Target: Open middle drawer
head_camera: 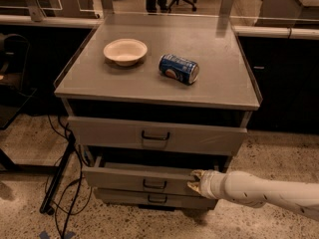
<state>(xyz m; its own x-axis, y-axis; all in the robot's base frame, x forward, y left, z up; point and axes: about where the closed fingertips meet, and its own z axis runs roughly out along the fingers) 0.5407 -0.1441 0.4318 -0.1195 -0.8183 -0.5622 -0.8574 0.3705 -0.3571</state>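
Note:
The middle drawer (pixel 124 179) is a grey metal drawer with a small black loop handle (pixel 154 184) at its centre. It stands pulled out a little, with a strip of its grey tray showing behind the front. My gripper (pixel 195 180) comes in from the right on a white arm and sits at the right end of the drawer front, touching its top edge. The top drawer (pixel 159 136) above it and the lowest drawer (pixel 149 198) below it sit further back.
On the cabinet top (pixel 149 76) are a white bowl (pixel 125 51) and a blue can (pixel 179 68) lying on its side. Black cables (pixel 65 183) and a stand are on the floor at the left. Office chairs stand far behind.

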